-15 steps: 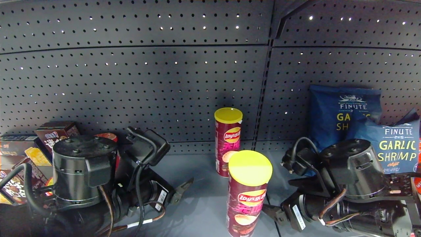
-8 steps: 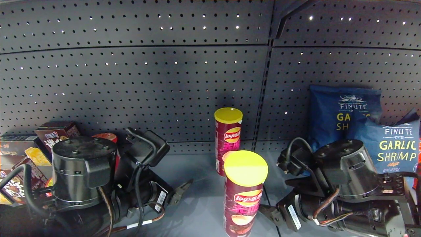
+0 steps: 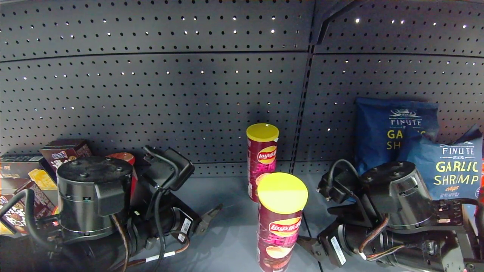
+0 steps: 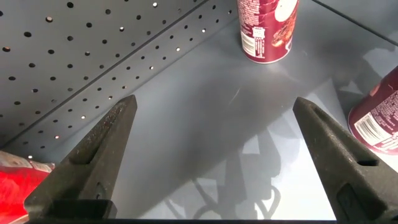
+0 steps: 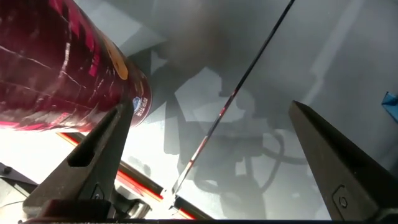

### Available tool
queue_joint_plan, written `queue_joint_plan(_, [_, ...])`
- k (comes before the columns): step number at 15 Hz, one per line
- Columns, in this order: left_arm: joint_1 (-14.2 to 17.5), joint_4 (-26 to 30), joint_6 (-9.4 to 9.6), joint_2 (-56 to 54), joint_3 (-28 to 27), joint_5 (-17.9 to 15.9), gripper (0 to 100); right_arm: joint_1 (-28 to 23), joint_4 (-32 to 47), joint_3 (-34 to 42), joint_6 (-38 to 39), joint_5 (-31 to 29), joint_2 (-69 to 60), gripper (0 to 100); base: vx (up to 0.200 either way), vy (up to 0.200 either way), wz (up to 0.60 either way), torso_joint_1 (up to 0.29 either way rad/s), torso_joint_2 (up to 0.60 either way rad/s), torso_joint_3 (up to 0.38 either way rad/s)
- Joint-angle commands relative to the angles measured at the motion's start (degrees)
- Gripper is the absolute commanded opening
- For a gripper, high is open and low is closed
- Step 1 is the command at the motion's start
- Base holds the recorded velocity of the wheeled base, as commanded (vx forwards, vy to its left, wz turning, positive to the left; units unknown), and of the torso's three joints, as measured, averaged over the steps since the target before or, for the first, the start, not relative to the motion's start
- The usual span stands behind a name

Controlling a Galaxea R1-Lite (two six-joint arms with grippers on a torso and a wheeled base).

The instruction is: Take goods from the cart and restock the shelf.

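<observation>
Head view showed us two tall red cans with yellow lids on the grey shelf (image 3: 227, 241). The front chip can (image 3: 281, 223) stood upright near the shelf's front edge. The back chip can (image 3: 262, 162) stood behind it, close to the pegboard wall (image 3: 170, 98). The right gripper (image 5: 211, 109) was low down, just beside the front chip can. Its two fingers were wide apart with nothing between them. The can was just outside one finger, and we could not tell if that finger touched it. The left gripper (image 4: 216, 104) was on the other side, apart from both cans, low over bare shelf. Its fingers were wide apart too, with nothing in them. On the right, blue shrimp chip bags (image 3: 395, 132) leaned on the wall, and snack boxes (image 3: 22, 177) sat at the far left. We thought the putting-down step for this can was as good as done, since it stood by itself and no fingers squeezed it. We thought the next move was to nudge the front can left with the right gripper, to bring it into line with the back can. After that, an arm would need to go to the cart for more goods.
</observation>
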Motion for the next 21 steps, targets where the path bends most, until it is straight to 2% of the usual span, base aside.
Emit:
queue_joint_plan(1, [-0.01,0.02,-0.01,0.19,-0.01,0.01,100,0.05,-0.04,0.00,-0.01,0.03,0.17,100,0.000,0.000,0.00,0.000,0.00,0.000])
queue_joint_plan(15, [-0.01,0.02,0.16,0.54,0.08,-0.07,100,1.81,-0.48,-2.90,-0.01,-0.05,3.86,100,0.000,0.000,0.00,0.000,0.00,0.000])
queue_joint_plan(19, [-0.01,-0.07,0.16,0.28,0.70,-0.07,100,1.19,-0.22,0.35,0.34,-0.58,0.08,100,0.000,0.000,0.00,0.000,0.00,0.000])
queue_joint_plan(21, [0.08,-0.07,-0.01,-0.86,2.28,-0.07,100,-0.57,-0.13,3.17,3.25,-0.76,-4.05,100,0.000,0.000,0.00,0.000,0.00,0.000])
